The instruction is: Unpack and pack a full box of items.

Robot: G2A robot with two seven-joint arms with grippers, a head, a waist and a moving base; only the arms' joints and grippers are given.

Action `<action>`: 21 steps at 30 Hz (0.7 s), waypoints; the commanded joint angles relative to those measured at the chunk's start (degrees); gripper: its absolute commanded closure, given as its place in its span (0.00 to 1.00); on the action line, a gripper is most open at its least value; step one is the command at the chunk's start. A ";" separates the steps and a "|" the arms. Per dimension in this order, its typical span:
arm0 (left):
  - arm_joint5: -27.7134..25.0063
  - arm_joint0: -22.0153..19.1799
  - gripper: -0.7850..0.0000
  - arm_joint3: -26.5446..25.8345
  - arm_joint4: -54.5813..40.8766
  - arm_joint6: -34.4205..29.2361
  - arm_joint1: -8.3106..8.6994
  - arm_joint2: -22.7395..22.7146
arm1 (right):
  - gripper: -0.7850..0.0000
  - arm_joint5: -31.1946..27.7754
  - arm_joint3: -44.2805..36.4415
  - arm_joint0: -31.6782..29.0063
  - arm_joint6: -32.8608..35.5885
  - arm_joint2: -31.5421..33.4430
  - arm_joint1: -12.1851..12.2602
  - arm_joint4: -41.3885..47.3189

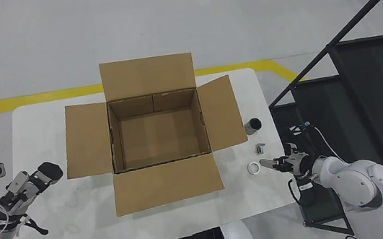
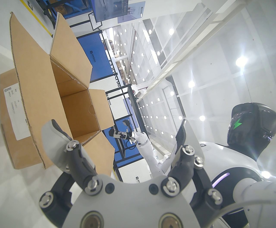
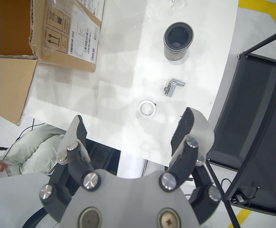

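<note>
**Both hands spread and empty, open box mid-counter**

At the right hand: fingers spread wide, nothing between the ribbed pads, nothing touched. Poised over the counter's right edge towards the near right corner, tilted down at the white surface, with the forearm coming in from beyond that edge.

Just ahead of those fingertips, a small silver ring lying flat. A little farther along the right edge, a small metal bracket. Beyond that, a short dark-lined metal cylinder standing upright with its open end up. All three apart from one another and near the box's right flap.

At the left hand: fingers likewise spread wide, gripping nothing. Held by the counter's left edge towards the near left corner, tipped upwards and pointing across at the box's side.

In the middle of the counter, the cardboard box, all four flaps folded outwards, bare floor showing inside in the top view.

Off the right edge, a black metal rack on the floor.
</note>
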 commanded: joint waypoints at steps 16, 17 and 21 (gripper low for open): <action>0.00 0.00 0.00 0.00 0.00 0.00 0.00 0.00 | 0.00 -0.01 0.00 0.00 0.00 0.00 0.00 0.06; 0.00 0.00 0.00 0.00 0.00 0.00 0.00 0.00 | 0.00 -0.01 0.00 0.00 0.00 0.00 0.00 0.06; 0.00 0.00 0.00 0.00 0.00 0.00 0.00 0.00 | 0.00 0.62 3.00 1.32 0.18 -1.68 0.16 -2.31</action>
